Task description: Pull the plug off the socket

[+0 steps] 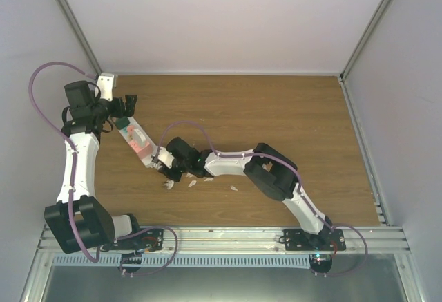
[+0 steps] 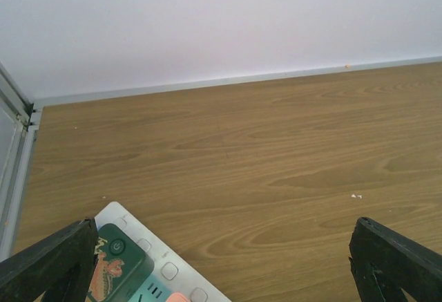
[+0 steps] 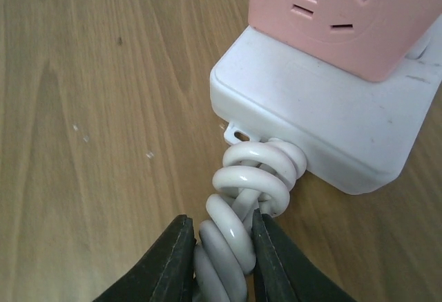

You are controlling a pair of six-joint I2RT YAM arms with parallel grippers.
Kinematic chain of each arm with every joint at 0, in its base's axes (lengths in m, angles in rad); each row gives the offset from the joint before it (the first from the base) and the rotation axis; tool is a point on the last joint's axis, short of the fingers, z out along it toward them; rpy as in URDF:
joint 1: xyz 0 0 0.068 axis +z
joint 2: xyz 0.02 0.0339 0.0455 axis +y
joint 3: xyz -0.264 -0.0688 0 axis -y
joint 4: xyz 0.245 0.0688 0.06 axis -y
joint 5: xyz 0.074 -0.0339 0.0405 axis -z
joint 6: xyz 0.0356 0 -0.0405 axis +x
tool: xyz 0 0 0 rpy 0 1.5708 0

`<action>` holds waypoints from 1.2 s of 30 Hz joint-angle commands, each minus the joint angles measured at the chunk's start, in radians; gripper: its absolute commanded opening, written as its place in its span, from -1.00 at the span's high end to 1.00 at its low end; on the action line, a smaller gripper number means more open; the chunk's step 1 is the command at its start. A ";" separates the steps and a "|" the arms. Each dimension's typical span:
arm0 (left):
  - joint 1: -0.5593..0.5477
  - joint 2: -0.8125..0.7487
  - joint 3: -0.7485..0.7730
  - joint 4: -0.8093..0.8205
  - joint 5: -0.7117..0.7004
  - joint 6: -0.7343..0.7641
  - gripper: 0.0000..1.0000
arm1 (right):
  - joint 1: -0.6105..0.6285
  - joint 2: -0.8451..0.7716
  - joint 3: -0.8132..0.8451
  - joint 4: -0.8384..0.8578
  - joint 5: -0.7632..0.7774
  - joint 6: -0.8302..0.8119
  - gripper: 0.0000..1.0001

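On the left side of the table (image 1: 290,129), the right gripper (image 3: 221,224) is pinching the coiled cord (image 3: 252,177) of the socket (image 1: 138,142), anchoring it, while the open left gripper (image 2: 224,233) is hovering above, needing a straight upward pull.

Open table (image 1: 290,115) right of the socket (image 1: 136,136). Left gripper (image 1: 129,106), jaws wide, covers its far end; right gripper (image 3: 221,224), clamped on the cord (image 3: 252,177), blocks the near end.

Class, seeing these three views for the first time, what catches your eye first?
A white power strip lies slantwise left of centre on the wooden table. The right gripper pinches its coiled cord near a pink adapter; the left gripper hangs open over the far end, by a green adapter.
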 commanded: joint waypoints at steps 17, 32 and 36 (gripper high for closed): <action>-0.016 0.040 0.019 0.005 0.056 0.059 -0.98 | -0.314 -0.221 -0.287 -0.312 -0.236 -0.455 0.85; -0.168 0.033 -0.007 -0.053 0.134 0.278 -0.98 | -0.562 -0.377 -0.534 -0.459 -0.311 -0.813 0.90; -0.185 0.043 0.004 -0.093 0.223 0.350 -0.98 | -0.626 -0.417 -0.589 -0.499 -0.310 -0.867 0.92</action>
